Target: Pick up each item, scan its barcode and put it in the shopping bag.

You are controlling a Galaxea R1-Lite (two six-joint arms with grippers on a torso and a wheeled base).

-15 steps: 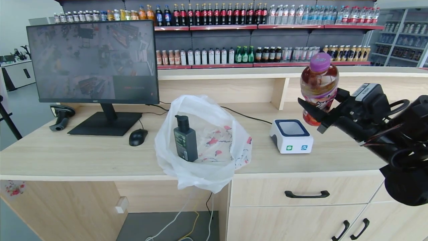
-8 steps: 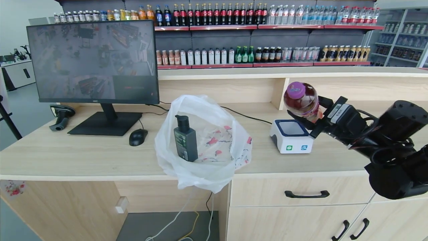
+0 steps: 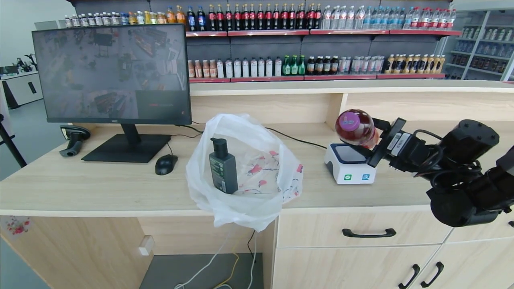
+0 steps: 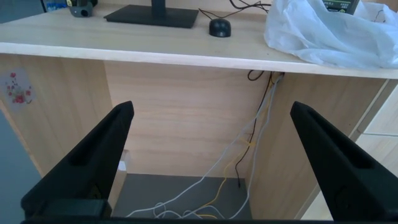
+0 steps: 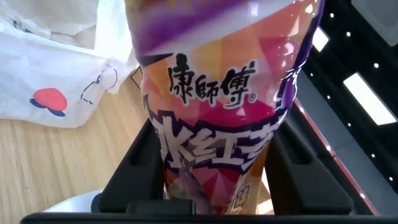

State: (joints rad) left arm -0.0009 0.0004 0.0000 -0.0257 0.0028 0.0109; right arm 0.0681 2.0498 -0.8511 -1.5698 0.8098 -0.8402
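Drink bottle (image 3: 355,128), purple cap, is clamped in my right gripper (image 3: 367,141) and tipped so the cap points back toward the head camera. It hangs just over the far edge of the white barcode scanner (image 3: 348,163) on the counter (image 3: 100,184); I can't tell whether they touch. To the scanner's left the shopping bag (image 3: 281,176) stands open with a dark pump bottle (image 3: 223,166) upright inside, and beyond it are the mouse (image 3: 166,163), the monitor (image 3: 112,72) and a handheld scanner (image 3: 72,140). From the left wrist I see my left gripper (image 4: 208,162) down below the counter edge, its fingers (image 4: 81,168) spread wide with nothing between them, facing loose cables (image 4: 249,155) under the desk. From the right wrist the bottle's label fills the gap between the two black fingers (image 5: 134,162), which press on both sides, with the bag's white plastic lying on the wood behind.
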